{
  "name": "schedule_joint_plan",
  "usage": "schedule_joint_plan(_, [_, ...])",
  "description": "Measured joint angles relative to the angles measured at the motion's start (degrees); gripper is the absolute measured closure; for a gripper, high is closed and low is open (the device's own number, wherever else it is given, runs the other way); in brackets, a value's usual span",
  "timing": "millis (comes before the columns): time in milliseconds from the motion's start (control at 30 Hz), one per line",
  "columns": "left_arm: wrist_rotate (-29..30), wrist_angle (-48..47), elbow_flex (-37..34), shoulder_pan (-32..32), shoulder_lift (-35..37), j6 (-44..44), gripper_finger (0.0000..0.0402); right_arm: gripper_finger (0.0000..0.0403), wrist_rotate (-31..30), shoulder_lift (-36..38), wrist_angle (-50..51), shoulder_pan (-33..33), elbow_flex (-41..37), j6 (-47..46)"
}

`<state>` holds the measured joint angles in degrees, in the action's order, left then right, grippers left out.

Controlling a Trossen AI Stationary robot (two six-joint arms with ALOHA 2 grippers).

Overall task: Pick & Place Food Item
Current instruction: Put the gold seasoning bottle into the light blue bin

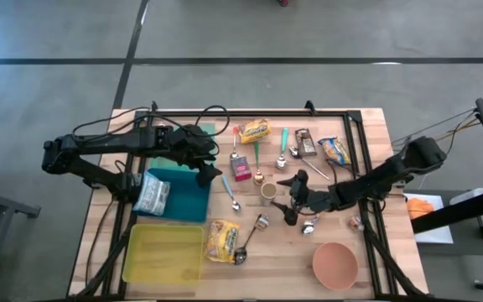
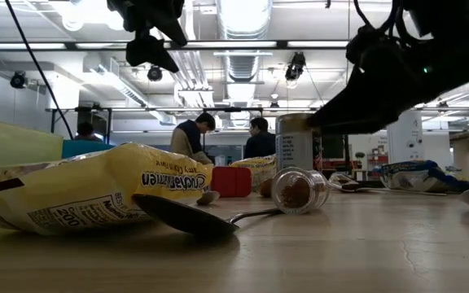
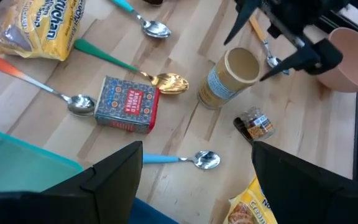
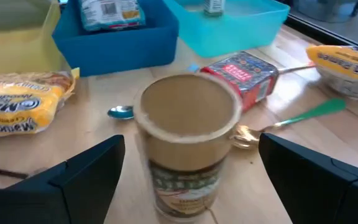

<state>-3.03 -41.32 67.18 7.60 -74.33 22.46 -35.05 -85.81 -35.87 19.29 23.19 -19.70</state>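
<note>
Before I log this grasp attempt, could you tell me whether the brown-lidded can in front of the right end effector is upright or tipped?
Upright: the can stands on its base, lid up, on the table.

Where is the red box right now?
In the high view the red box lies near the table's middle, between the blue bin and the upright can, beside a gold spoon.

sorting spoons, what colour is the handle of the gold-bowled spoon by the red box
Green handle on the gold spoon, lying beside the red box; clearest in the left wrist view.
</note>
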Motion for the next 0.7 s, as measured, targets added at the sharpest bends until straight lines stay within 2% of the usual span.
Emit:
schedule_joint_plan(267, [0.0, -0.02, 0.0, 0.04, -0.01, 0.02, 0.0092, 0.0034, -2.5, -9.77, -10.39, 0.09, -0.3, 1.05])
schedule_joint_plan(500, [0.0, 0.39, 0.0, 0.04, -0.01, 0.02, 0.0092, 0.0034, -2.75, -17.34, -23.96, -0.2, -0.28, 3.67])
schedule_joint_plan(700, [0.0, 0.62, 0.0, 0.04, -0.01, 0.02, 0.0092, 0.0034, -4.18, -23.23, -30.5, -1.32, -0.11, 3.63])
